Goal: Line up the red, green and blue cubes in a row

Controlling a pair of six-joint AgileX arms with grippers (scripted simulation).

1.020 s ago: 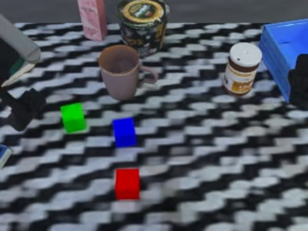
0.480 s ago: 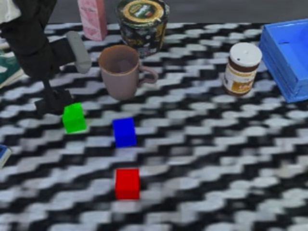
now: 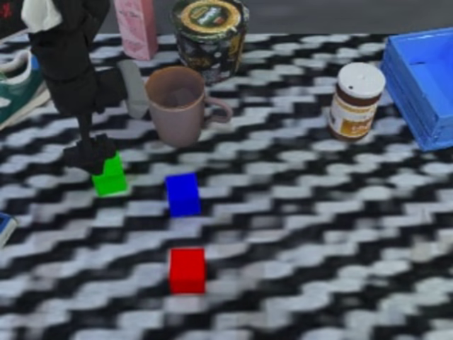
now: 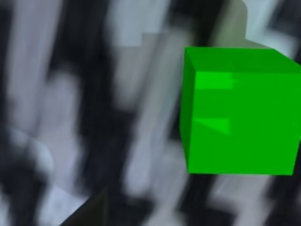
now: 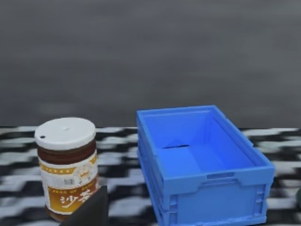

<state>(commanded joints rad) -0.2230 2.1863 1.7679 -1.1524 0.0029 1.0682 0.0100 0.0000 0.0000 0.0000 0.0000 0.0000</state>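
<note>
Left arm now over the table's left side in the top view, left gripper down at the far-left edge of the green cube, overlapping its top corner. Half a second ago the gripper sat a bit further left and back, just beside the cube; a second ago the arm was out at the left edge, well away. Arm body has swung right too, its grey link now just beside the mug. Can't tell if the jaws are open or closed: tips are a dark blob from above, and the left wrist view shows only the green cube close up on the black-and-white cloth, none of the fingers clear.

Cubes unmoved across all three frames. Green cube at left, in front of the mug. Blue cube just right of it and slightly nearer, apart from it. Red cube nearer still, almost straight in front of blue, apart. So not in a row.

Right arm out of the top view now; a second ago its dark gripper showed at the right edge by the crate. Right wrist view looks at the jar and the crate side by side; own jaws not readable there.

Behind the mug: dark tub, pink box. Shoe at far left, uncovered since the arm moved.
</note>
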